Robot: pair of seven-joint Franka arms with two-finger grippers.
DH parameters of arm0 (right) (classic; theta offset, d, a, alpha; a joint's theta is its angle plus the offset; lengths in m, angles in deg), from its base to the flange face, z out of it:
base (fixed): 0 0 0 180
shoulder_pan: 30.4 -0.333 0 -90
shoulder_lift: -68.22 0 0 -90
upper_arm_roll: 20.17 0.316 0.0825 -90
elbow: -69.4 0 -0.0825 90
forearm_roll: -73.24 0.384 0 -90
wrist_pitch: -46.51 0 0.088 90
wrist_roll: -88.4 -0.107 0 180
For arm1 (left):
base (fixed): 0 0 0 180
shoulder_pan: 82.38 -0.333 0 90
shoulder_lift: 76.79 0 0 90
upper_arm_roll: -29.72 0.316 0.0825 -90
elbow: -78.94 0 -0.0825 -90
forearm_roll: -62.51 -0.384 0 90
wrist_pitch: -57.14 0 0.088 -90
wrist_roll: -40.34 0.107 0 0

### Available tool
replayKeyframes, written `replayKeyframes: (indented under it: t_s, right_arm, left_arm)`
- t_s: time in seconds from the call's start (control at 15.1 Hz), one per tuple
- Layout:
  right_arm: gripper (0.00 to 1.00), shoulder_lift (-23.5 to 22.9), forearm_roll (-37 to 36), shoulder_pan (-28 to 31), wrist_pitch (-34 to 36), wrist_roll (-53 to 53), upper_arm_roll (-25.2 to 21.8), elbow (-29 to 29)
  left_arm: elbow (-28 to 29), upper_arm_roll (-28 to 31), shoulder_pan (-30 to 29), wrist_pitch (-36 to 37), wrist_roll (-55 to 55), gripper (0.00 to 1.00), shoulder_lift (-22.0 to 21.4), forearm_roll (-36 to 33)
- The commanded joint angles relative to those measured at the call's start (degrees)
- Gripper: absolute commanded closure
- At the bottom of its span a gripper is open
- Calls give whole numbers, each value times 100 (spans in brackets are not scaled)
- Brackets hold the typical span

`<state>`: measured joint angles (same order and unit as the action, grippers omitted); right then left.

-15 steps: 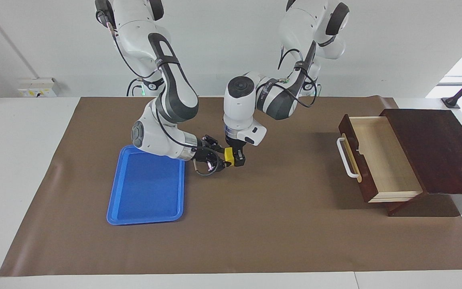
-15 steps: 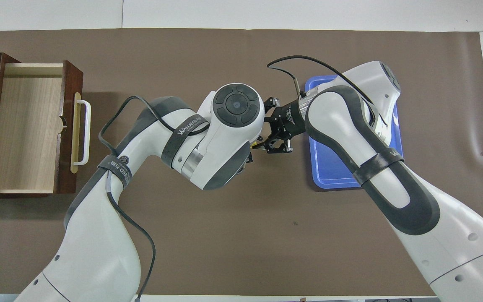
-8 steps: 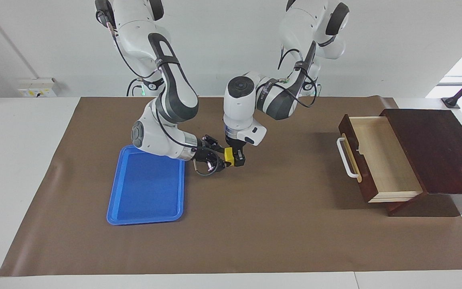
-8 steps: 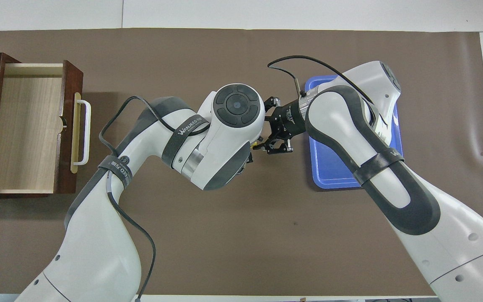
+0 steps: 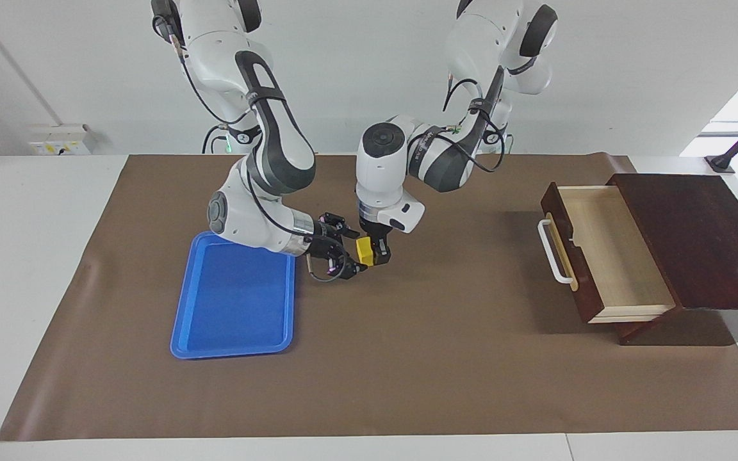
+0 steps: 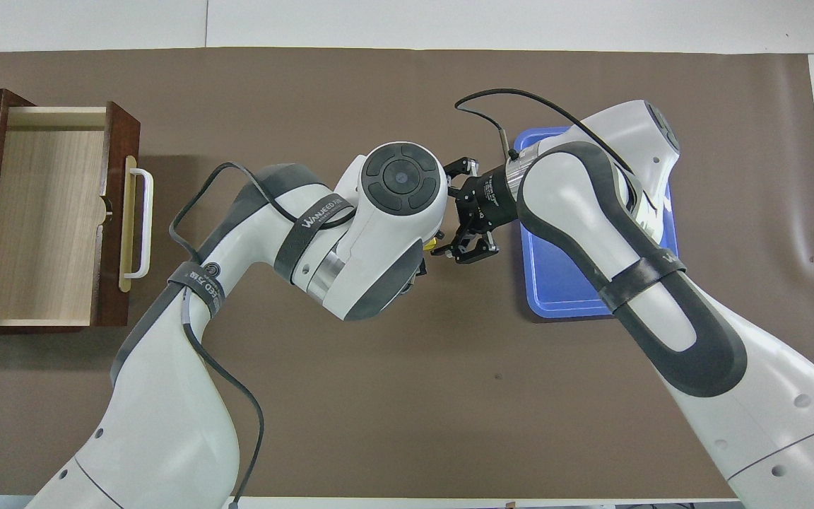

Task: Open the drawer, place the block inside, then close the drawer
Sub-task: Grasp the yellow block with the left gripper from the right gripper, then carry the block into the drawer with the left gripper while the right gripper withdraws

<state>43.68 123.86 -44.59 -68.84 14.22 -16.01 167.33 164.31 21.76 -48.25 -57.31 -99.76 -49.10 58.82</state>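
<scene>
the block [image 5: 363,250] is clamped in the left claw [image 5: 372,252], which is pointed straight down over the bare brown mat [image 5: 407,358] around the middle of the table [image 5: 36,256], with the cube lifted off the surface. in the overhead view only a sliver of yellow [image 6: 434,251] is seen under the left arm's wrist. right beside it the right claw [image 5: 345,255] is reached in sideways, and its fingers are spread apart with the block just off their tips, so nothing is gripped by it. a blue tray [image 5: 234,301] is laid flat on the mat just beside the right claw, toward the right arm's end. well apart, at the left arm's end, the drawer [image 5: 606,256] is pulled out of its dark wooden box [image 5: 696,237], with the pale inside shown and the white handle [image 5: 551,253] turned toward the middle of the table.
</scene>
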Motion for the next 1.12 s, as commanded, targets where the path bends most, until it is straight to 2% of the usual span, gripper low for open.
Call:
replayKeyframes:
  t_s: [0.0, 0.26, 0.46, 0.6, 0.73, 1.06]
  right_arm:
    - [10, 89, 54, 145, 21, -79, 50, 24]
    - [8, 203, 10, 399, 188, -53, 41, 24]
    - [6, 466, -113, 795, 451, 18, 32, 41]
    - [5, 799, -891, 848, 504, 35, 32, 41]
    - [0, 1089, -1823, 866, 679, 183, 41, -11]
    - [0, 1731, -3213, 1182, 1505, 1789, 32, -73]
  left_arm:
    - [-30, 32, -212, 422, 324, 100, -308, -44]
    - [-30, 31, -695, 1046, 1009, 100, -729, -18]
    - [-47, 31, -1344, 1669, 1929, 100, -1037, 227]
    - [14, 40, -1758, 1838, 2634, 100, -1257, 334]
    - [32, 32, -2162, 1978, 3082, 100, -1328, 343]
    - [23, 49, -3497, 2067, 4602, 100, -1372, 561]
